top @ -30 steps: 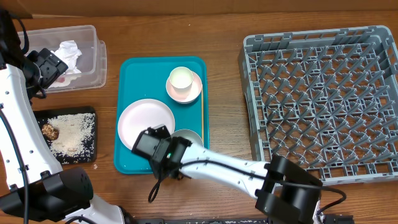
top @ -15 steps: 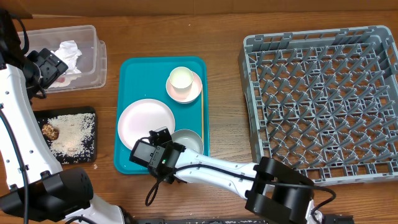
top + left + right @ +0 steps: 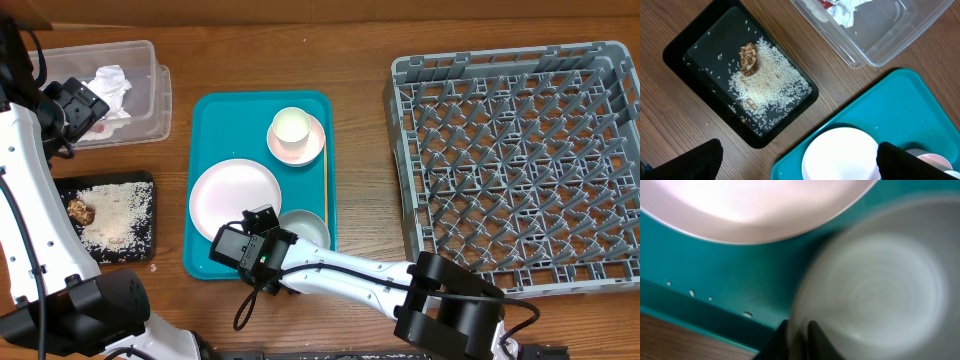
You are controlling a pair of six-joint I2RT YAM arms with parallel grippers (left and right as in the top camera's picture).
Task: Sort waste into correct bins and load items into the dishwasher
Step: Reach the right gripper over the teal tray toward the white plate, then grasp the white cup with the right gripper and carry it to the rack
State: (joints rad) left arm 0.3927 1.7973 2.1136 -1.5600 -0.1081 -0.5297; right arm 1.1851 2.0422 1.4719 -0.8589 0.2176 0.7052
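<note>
Now right gripper (image 3: 799, 330) narrows, pinching white bowl (image 3: 875, 270) rim, near-right corner of teal tray (image 3: 205, 120); grip looks made, lift to dish rack (image 3: 520, 150) at right likely next. Left gripper (image 3: 800, 147) wide, empty.

Probably a robot lab: wooden table (image 3: 360, 50) staged with dish rack (image 3: 520, 150) and teal tray (image 3: 225, 120).

The overhead view looks straight down on the whole worktop (image 3: 360, 60). The left wrist view looks down from high over the black tray (image 3: 675, 47), clear tub (image 3: 880, 45) and teal tray (image 3: 910, 110). The right wrist view is blurred and very close to the white bowl (image 3: 880, 280) and plate (image 3: 750, 205) on that tray.
</note>
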